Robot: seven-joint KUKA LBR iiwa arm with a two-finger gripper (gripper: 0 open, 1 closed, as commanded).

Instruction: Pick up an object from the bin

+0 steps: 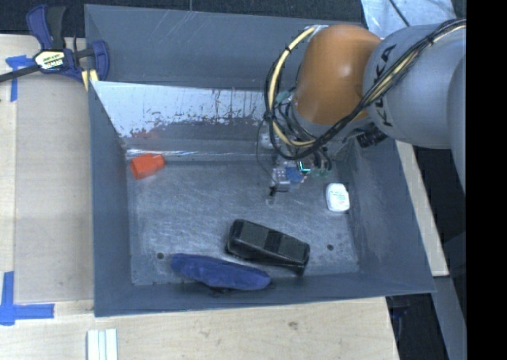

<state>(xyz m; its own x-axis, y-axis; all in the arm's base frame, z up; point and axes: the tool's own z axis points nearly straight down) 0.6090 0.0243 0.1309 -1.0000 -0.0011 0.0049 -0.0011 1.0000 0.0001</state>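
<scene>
My gripper hangs low over the middle right of the bin floor, its tips just above bare metal. A small white rounded thing lies a little to its right. In front of it, nearer the bin's front wall, lies a black oblong block. Nothing shows between the tips.
A blue cloth-like thing lies along the front wall, left of the black block. A small orange block sits at the back left of the floor. The arm with its orange cover and cables reaches in from the right.
</scene>
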